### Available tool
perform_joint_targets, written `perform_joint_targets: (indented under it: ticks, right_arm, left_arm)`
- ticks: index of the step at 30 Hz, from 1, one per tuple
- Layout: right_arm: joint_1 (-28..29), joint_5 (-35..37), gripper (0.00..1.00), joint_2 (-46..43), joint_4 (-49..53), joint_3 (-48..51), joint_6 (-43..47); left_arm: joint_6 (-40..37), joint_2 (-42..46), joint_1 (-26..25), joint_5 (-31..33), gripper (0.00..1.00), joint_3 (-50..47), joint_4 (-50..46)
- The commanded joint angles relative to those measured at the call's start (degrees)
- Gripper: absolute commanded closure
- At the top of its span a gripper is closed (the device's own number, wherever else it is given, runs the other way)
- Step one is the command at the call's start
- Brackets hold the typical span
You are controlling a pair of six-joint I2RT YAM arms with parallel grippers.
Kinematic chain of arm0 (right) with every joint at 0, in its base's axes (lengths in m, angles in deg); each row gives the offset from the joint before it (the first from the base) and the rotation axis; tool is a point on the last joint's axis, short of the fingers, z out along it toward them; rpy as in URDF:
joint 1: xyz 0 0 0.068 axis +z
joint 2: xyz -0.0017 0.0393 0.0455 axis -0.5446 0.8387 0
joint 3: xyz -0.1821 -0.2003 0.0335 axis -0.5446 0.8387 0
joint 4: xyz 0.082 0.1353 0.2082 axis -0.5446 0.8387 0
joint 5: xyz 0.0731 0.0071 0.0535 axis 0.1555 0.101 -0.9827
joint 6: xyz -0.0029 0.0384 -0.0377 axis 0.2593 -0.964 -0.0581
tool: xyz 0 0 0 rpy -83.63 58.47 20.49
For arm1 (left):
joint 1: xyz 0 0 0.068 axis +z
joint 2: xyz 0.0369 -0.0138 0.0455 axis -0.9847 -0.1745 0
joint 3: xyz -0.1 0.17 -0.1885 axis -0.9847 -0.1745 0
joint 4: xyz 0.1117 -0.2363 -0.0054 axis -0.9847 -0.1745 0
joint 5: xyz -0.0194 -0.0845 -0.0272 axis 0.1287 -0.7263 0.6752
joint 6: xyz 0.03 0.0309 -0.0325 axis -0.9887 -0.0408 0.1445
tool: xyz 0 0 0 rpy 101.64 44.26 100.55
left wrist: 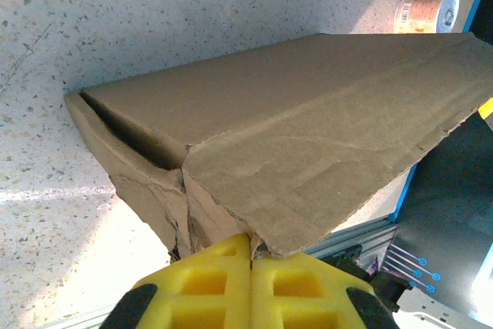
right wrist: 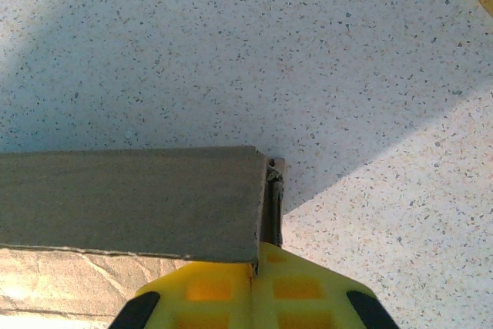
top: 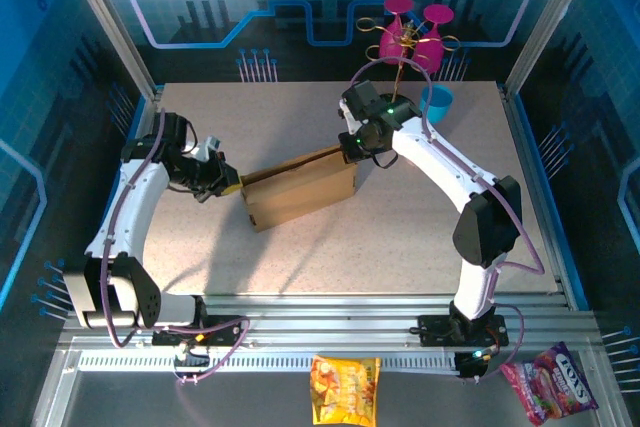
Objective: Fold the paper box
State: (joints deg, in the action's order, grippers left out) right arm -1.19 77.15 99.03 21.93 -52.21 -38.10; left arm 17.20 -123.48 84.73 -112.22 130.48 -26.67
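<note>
Lying near the middle of the speckled pale desk [top: 400,237], the plain brown cardboard paper box [top: 300,192] is seen as a long, partly closed carton. It is set at a slant, with its left end nearer the arm bases and its right end farther from them. It is flanked by the two arms, one at each end.

The left hand [top: 230,187] is placed against the left end of the paper box. In the left wrist view its yellow fingers [left wrist: 208,283] are pressed together, and the corner of a top flap is pinched at the seam between them. The end panel beside that flap is crumpled, and a dark gap is left open under the top panel.

The right hand [top: 347,147] is held at the far right corner of the paper box. In the right wrist view its yellow fingers [right wrist: 208,290] are likewise closed, with a thin upright edge of cardboard caught between them beside the box wall [right wrist: 131,202].

A blue cup [top: 437,102] and pink cups on a gold stand [top: 412,35] are found at the far edge of the desk, well apart from the paper box. A small can with an orange label is shown beyond the box in the left wrist view.
</note>
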Motion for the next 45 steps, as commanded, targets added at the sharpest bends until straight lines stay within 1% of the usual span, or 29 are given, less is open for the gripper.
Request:
perform_joint_targets:
  ticks: [1,8,14,25,32,37,41,45]
  right_arm:
    - [0.4,-2.8,1.00,1.3,2.8,-0.3,-0.1]
    - [0.4,-2.7,1.00,1.3,2.7,-0.3,0.0]
    - [0.4,-2.6,1.00,1.5,2.8,-0.5,-0.1]
    - [0.4,-3.0,1.00,1.4,2.4,0.1,0.2]
    - [0.5,-2.9,1.00,1.2,2.4,0.5,0.3]
    - [0.5,-2.8,1.00,1.2,2.5,0.3,0.3]
    - [0.4,-2.7,1.00,1.2,2.7,0.1,0.3]
    - [0.4,-2.8,1.00,1.7,3.0,-0.5,0.3]
  left_arm:
    - [-1.7,0.7,0.4,1.3,1.00,-2.5,-3.5]
    - [-3.1,0.5,0.4,3.7,1.00,-2.2,-4.9]
    - [-3.4,1.6,0.3,4.4,1.00,-3.9,-4.8]
    - [-2.2,4.1,-0.3,4.2,1.00,-8.4,-2.2]
    - [-0.7,3.9,-0.3,3.4,1.00,-7.8,-1.2]
    - [1.1,3.7,0.5,0.3,1.00,-7.4,-0.3]
    - [4.2,3.3,2.2,-4.3,1.00,-6.0,1.5]
    - [7.5,2.4,2.7,-8.5,1.00,-5.5,4.6]
